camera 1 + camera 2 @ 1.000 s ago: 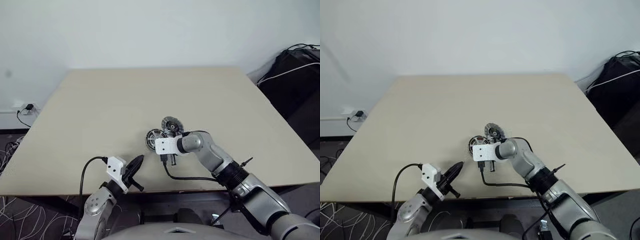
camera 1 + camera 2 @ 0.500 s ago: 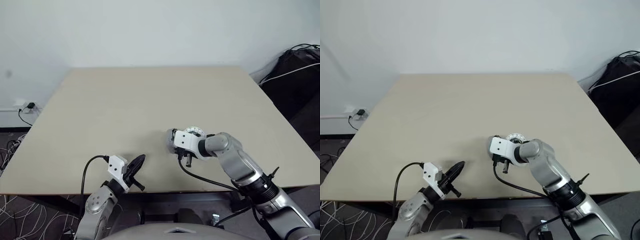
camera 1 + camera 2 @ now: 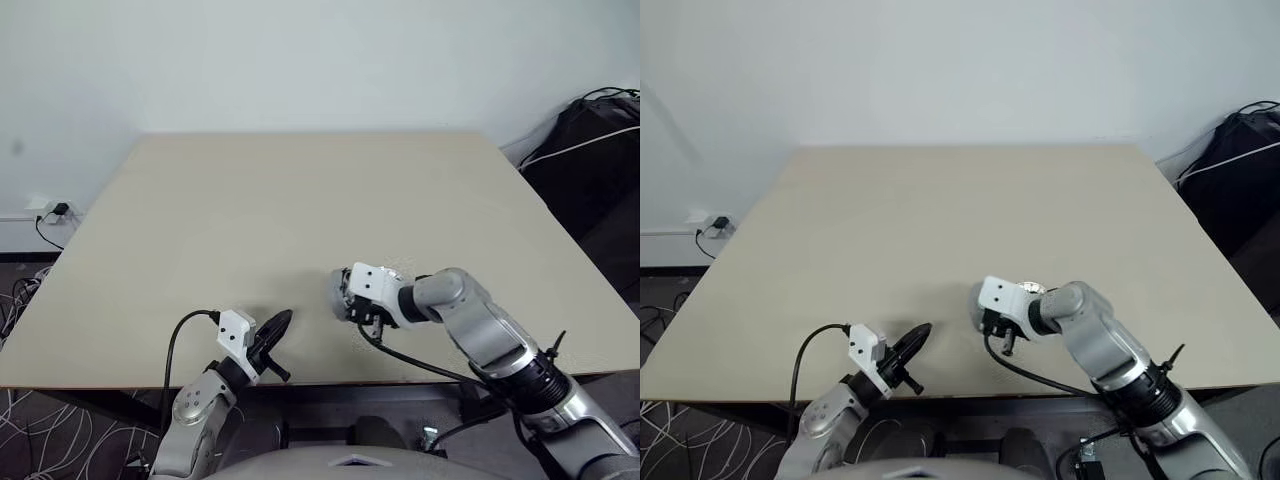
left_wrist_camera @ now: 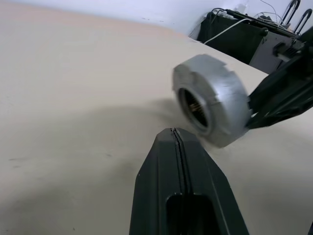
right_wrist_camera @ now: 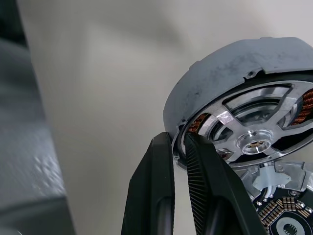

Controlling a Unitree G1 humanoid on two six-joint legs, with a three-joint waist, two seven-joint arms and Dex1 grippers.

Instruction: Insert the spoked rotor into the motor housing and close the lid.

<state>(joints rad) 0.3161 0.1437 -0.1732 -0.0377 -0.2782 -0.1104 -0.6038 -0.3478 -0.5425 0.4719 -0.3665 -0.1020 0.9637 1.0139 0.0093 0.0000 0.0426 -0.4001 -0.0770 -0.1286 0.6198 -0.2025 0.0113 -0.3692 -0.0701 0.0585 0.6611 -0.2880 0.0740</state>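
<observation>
Head view: right pincer (image 3: 352,298) at lower centre, clamped on the housing (image 3: 339,291) and holding it tilted just above the worktop (image 3: 300,200). Left pincer (image 3: 275,328) lower left, closed, empty.

Left wrist view: grey housing on edge at centre right, cavity facing camera.

Right wrist view: fingers (image 5: 156,181) pinch the housing rim; rotor (image 5: 257,134) sits inside among copper windings.

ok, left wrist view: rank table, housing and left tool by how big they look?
1. table: by far the largest.
2. left tool: looks bigger than the housing, but it sits right at the camera, so this rank is unsure.
3. housing: beyond the tool's tip.
</observation>
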